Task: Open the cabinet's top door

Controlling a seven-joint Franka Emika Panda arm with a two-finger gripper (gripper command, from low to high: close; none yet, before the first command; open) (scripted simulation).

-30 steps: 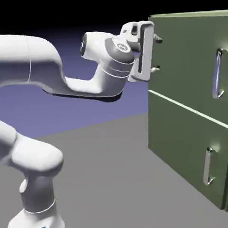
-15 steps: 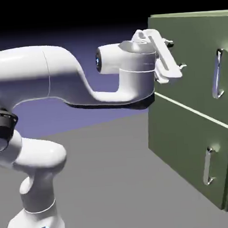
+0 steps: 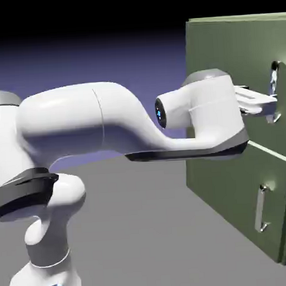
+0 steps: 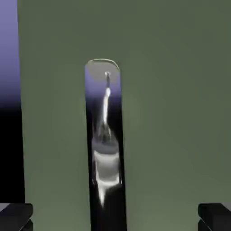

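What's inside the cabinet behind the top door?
Nothing inside shows: the top door sits flush on the cabinet, hiding its interior. Only its handle shows, before the open tool.

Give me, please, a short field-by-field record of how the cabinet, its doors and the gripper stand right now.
cabinet: olive-green, two stacked doors
top door: shut, flush with the front
top handle: vertical silver bar, centred ahead of the gripper in the hand view
lower door: shut, shorter handle untouched
gripper: open, level, at the top handle
fingertips: either side of the bar, no contact visible
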